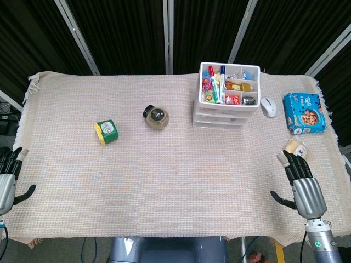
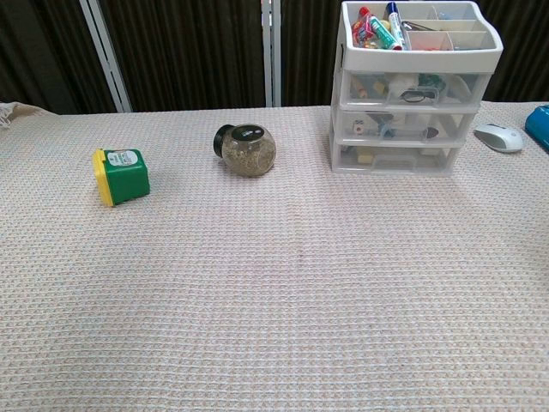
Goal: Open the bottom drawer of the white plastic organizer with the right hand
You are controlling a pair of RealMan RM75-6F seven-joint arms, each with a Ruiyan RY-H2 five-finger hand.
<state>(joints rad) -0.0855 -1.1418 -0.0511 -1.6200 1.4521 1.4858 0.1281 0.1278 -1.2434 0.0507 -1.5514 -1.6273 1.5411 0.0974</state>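
The white plastic organizer (image 1: pixel 226 101) (image 2: pixel 410 94) stands at the back right of the table, its top tray full of pens and small items. Its three drawers are all pushed in; the bottom drawer (image 2: pixel 399 158) sits flush with the frame. My right hand (image 1: pixel 301 183) hovers above the table's near right edge, fingers spread and holding nothing, well in front of and to the right of the organizer. At the near left edge my left hand (image 1: pixel 7 174) also hovers open. Neither hand appears in the chest view.
A round jar with a black lid (image 1: pixel 157 117) (image 2: pixel 247 149) and a green-and-yellow box (image 1: pixel 107 131) (image 2: pixel 121 176) lie left of the organizer. A white mouse (image 1: pixel 268 107) (image 2: pixel 499 137), a blue cookie box (image 1: pixel 304 112) and a small wrapped snack (image 1: pixel 296 148) lie to its right.
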